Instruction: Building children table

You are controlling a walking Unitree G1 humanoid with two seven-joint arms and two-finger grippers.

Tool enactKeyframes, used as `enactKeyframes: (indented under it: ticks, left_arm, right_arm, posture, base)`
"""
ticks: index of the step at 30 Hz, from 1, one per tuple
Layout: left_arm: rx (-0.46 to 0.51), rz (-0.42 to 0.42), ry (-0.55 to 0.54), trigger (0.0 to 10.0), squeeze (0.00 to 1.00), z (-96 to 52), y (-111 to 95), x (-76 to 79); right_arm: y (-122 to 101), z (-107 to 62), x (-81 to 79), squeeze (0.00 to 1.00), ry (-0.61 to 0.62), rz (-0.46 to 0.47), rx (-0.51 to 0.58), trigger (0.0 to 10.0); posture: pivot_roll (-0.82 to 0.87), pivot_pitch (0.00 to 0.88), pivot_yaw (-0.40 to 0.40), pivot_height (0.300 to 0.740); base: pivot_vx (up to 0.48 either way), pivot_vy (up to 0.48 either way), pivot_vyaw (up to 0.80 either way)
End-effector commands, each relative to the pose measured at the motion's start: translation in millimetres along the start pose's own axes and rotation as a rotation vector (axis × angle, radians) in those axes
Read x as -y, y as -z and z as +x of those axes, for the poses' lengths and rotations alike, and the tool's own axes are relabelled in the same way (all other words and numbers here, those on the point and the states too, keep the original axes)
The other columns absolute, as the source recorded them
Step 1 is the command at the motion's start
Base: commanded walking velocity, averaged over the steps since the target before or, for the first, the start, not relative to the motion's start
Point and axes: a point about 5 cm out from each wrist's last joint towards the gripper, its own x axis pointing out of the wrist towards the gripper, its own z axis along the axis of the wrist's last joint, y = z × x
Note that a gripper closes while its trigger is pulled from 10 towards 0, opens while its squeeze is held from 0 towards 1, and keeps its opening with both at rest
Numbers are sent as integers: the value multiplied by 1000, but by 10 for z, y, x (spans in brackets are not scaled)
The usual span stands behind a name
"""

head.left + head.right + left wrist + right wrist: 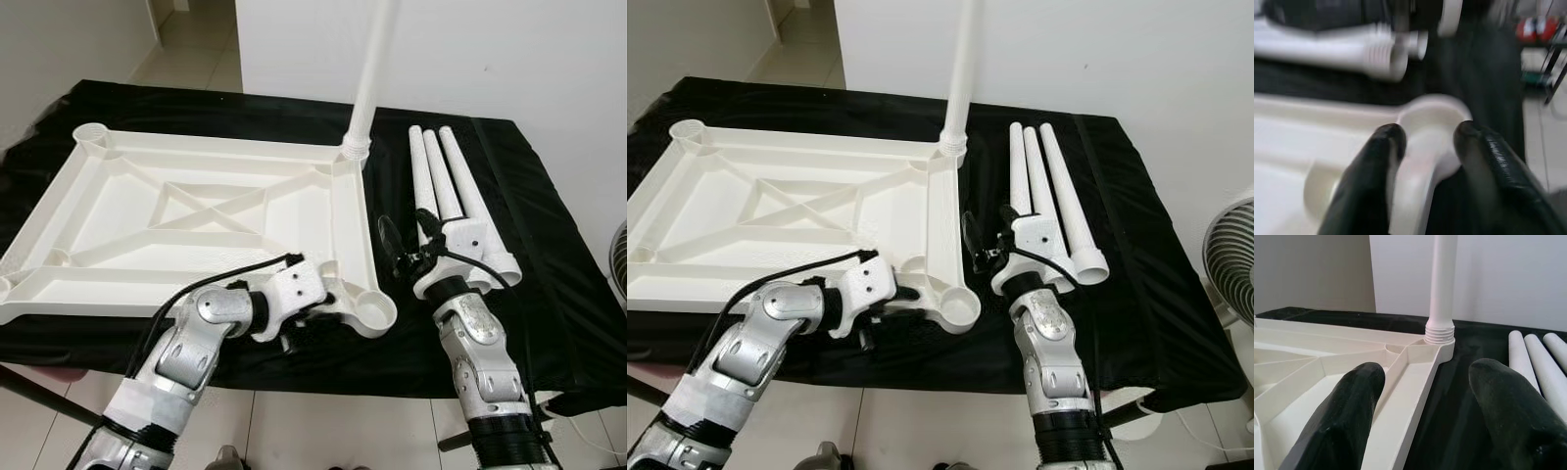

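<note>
The white tabletop (196,211) lies upside down on the black cloth (549,284), spanning the left and centre of the head views, ribs up and a round socket at each corner. One leg (374,69) already stands upright in the far right socket, at upper centre of the frame; three loose legs (446,186) lie side by side on the cloth to its right. The left gripper (1425,147) sits at the near right corner socket (374,311), low in the centre, its two black fingers open either side of the rib that runs into the socket. The right gripper (1430,396) hovers just right of the tabletop edge and left of the loose legs, fingers spread wide and holding nothing. The step in hand looks like fetching the next leg for the socket the left gripper is near. To do it well, the right gripper should swing over to the nearest loose leg, close on it near the middle so it balances, stand it vertical with the threaded end down, and centre it before turning, while the left gripper closes on the tabletop to stop it sliding on the cloth.
</note>
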Motion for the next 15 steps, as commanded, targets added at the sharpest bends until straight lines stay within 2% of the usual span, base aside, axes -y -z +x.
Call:
enactKeyframes:
  ticks: [1, 3, 4, 5, 8, 9, 10, 12, 13, 15]
  left_arm:
    - [2, -12, -33, 10000, 1000, -48, -2, -31]
    - [-4, -4, -39, 10000, 1000, -50, -1, -37]
    - [-23, 33, -41, 10000, 1000, -54, -1, -41]
    - [-62, 56, -61, 10000, 376, -53, 26, -66]
    - [-89, 70, -76, 10000, 376, -55, 44, -81]
    - [-93, 80, -85, 10000, 0, -63, 38, -86]
    - [-87, 100, -97, 10000, 0, -70, 17, -94]
    - [-79, 115, -103, 10000, 0, -75, -2, -96]
    - [-60, 133, -112, 10000, 0, -77, -27, -99]
    - [-41, 144, -121, 10000, 0, -80, -53, -99]
  right_arm:
    - [33, -12, 11, 0, 8, -2, -17, 10000]
    - [33, -13, 11, 0, 8, -2, -17, 10000]
    - [31, -11, 9, 0, 7, -2, -16, 10000]
    - [30, -3, 8, 0, 8, -2, -15, 10000]
    - [30, 3, 8, 0, 10, -2, -14, 10000]
    - [31, 11, 17, 0, 22, 3, -15, 10000]
    - [31, 24, 42, 525, 47, 1, -15, 10000]
    - [32, 31, 59, 525, 65, 0, -16, 10000]
    - [31, 41, 81, 1000, 83, 6, -16, 10000]
    - [30, 50, 99, 1000, 97, 14, -16, 10000]
  posture:
    - [105, 77, -44, 740]
    - [105, 77, -44, 740]
    - [106, 80, -45, 740]
    - [106, 80, -45, 740]
    - [106, 80, -45, 740]
    - [106, 85, -44, 740]
    - [108, 87, -45, 740]
    - [108, 87, -45, 740]
    - [110, 88, -45, 740]
    - [110, 88, -45, 740]
  base:
    - [0, 0, 0]
    - [0, 0, 0]
    - [0, 0, 0]
    - [0, 0, 0]
    - [0, 0, 0]
    - [0, 0, 0]
    - [0, 0, 0]
    - [0, 0, 0]
    - [0, 0, 0]
    - [0, 0, 0]
